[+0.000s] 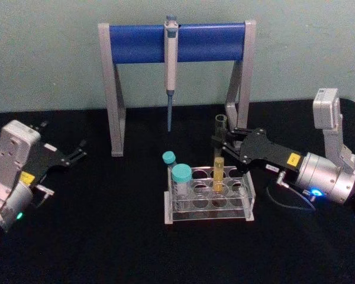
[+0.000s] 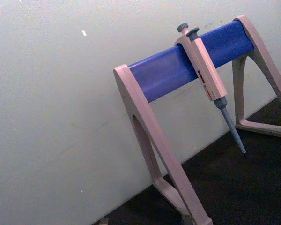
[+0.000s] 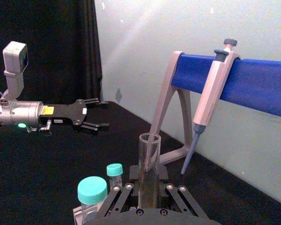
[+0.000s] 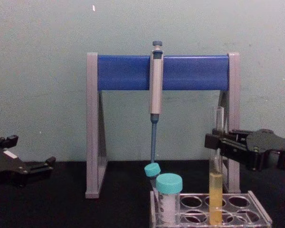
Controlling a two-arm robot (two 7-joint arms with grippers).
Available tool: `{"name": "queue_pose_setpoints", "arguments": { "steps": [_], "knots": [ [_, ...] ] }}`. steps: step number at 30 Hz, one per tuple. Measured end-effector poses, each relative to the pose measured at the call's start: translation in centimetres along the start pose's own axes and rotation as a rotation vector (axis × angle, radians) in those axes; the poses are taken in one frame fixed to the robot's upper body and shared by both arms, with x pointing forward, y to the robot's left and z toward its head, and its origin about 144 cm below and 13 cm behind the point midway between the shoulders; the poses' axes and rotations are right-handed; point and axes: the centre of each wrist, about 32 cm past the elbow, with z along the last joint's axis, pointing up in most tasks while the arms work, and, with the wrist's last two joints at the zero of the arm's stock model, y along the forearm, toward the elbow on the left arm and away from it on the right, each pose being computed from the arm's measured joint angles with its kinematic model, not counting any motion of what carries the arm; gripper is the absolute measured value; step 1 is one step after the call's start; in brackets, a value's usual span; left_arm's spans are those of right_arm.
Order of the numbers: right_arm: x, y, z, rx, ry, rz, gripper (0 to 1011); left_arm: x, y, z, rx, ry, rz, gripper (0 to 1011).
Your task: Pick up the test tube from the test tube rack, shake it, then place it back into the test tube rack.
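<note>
Upright, yellow liquid (image 4: 215, 185) low in test tube (image 4: 215, 166)

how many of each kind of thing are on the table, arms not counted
test tube: 1
teal-capped tubes: 2
test tube rack: 1
pipette: 1
pipette stand: 1
total: 6
</note>
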Motion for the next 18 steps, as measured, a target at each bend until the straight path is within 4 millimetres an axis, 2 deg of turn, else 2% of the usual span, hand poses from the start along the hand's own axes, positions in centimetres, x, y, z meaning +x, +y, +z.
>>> {"name": "queue_pose_setpoints", "arguments": {
  "steps": [18],
  "knots": [
    [-0.01,0.1,-0.52,-0.04,0.013,0.002,235,0.0,0.0,0.0,0.0,0.0,0.0,1002]
  ]
}}
